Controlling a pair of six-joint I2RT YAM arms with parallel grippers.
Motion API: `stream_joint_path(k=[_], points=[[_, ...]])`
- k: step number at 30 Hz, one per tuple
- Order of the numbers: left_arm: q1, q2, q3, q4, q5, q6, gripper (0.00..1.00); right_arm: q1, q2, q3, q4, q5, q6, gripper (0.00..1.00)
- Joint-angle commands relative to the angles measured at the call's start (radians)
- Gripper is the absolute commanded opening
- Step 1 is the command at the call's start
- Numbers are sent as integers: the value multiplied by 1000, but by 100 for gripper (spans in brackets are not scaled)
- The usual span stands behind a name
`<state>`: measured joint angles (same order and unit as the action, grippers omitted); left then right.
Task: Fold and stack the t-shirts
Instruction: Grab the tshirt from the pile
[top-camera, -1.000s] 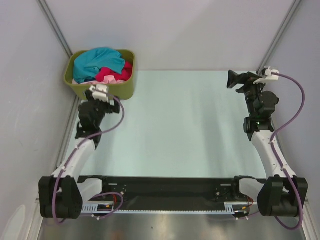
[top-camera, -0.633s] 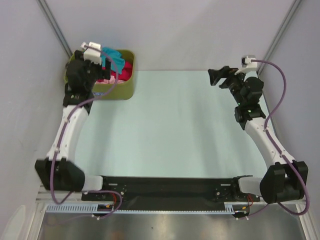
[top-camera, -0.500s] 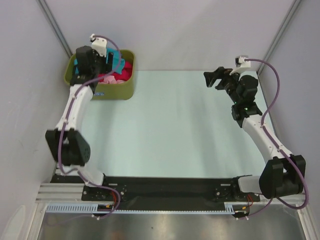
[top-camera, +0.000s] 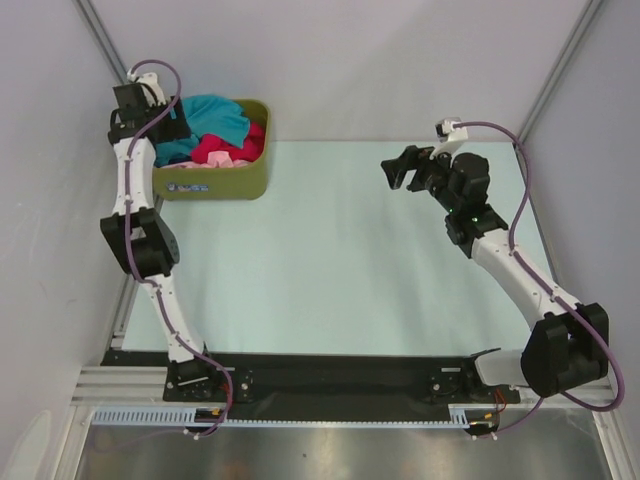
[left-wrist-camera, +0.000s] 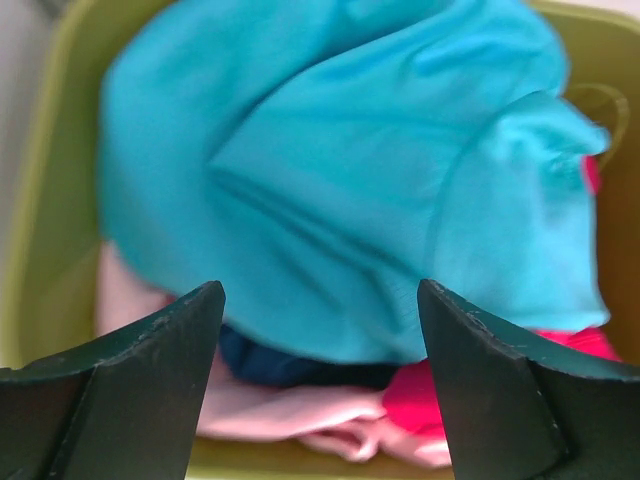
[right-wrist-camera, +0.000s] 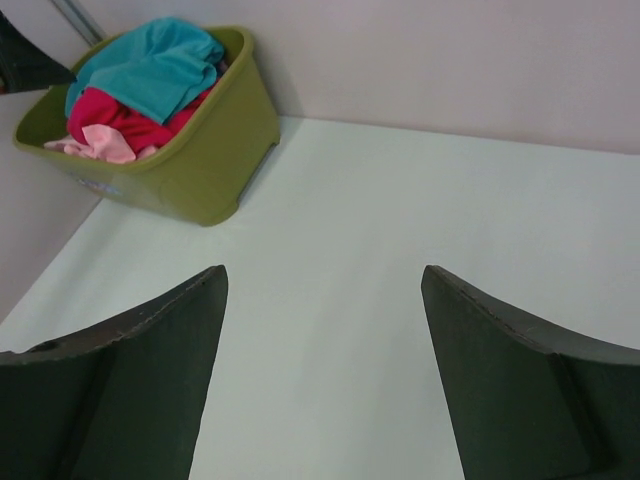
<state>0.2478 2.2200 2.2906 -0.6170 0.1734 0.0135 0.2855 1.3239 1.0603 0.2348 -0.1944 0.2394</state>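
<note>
Several t-shirts lie piled in an olive-green bin (top-camera: 215, 178) at the table's far left. A teal-blue shirt (top-camera: 212, 118) is on top, with a magenta-red one (top-camera: 228, 148) under it. In the left wrist view the teal-blue shirt (left-wrist-camera: 340, 170) fills the frame above a navy shirt (left-wrist-camera: 270, 365), a pale pink shirt (left-wrist-camera: 290, 410) and the magenta-red shirt (left-wrist-camera: 440, 395). My left gripper (top-camera: 170, 126) hovers open over the pile, also in its wrist view (left-wrist-camera: 320, 292), holding nothing. My right gripper (top-camera: 400, 168) is open and empty above the bare table (right-wrist-camera: 322, 270).
The pale green table top (top-camera: 350, 240) reaches to grey walls at the back and sides. The right wrist view shows the bin (right-wrist-camera: 200, 165) at its far left with the teal-blue shirt (right-wrist-camera: 150, 70) heaped above the rim.
My left arm has swung up from in front of the bin to stretch over its left side. My right gripper has moved left, away from the right wall.
</note>
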Motion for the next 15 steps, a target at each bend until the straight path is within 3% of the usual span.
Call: stream_joint_path(k=[1,8,11,12,13,15], points=[[-33,53,38,53,38,-57,84,30,14,63,-80,52,-55,84],[-27,130,53,91,103,-110,81,64,5,67,-103,122,-57,84],[-25,127,84,103,155,-130,43,83,15,93,-117,124,-67,84],[-27,112,84,109,156,-136,10,89,20,99,-123,133,-74,84],[-27,96,79,109,149,-139,0,96,20,115,-132,139,-80,84],[-25,22,60,132,135,-126,0,113,21,121,-137,148,-97,84]])
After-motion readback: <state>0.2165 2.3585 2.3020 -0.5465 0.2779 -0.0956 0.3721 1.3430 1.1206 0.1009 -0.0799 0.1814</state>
